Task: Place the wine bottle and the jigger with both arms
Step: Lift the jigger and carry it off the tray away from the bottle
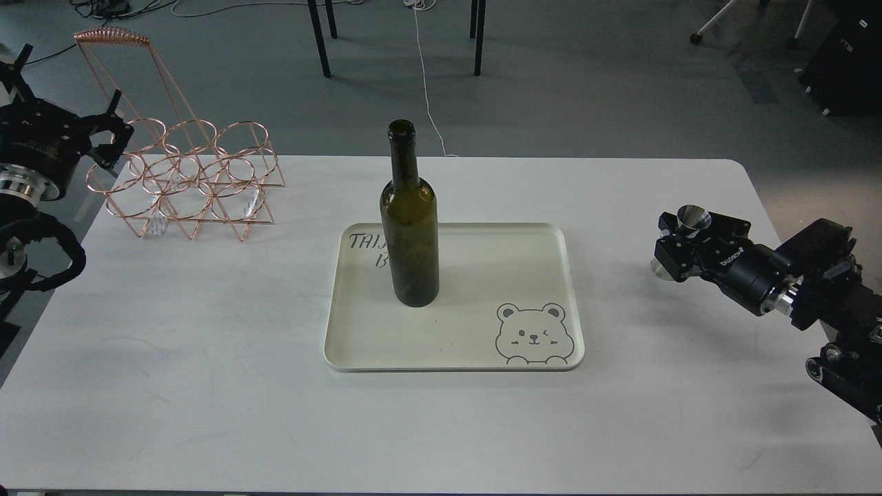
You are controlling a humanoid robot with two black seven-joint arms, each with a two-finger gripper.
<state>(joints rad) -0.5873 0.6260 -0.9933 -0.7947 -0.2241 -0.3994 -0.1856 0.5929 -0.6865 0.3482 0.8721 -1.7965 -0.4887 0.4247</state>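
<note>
The dark olive-green wine bottle (pixel 410 227) stands upright on the left half of the cream tray (pixel 544 238) at the table's middle. My right gripper (pixel 679 244) is over the table to the right of the tray and is shut on the small silver jigger (pixel 692 219), which it holds about upright and low. I cannot tell whether the jigger's base touches the table. My left gripper (pixel 103 134) is at the far left beside the wire rack, its claws spread apart and empty.
A copper wire bottle rack (pixel 189 182) with a tall handle stands at the table's back left, close to my left gripper. The tray carries a bear drawing (pixel 532 334) at its front right. Chair legs (pixel 320 34) stand beyond the table.
</note>
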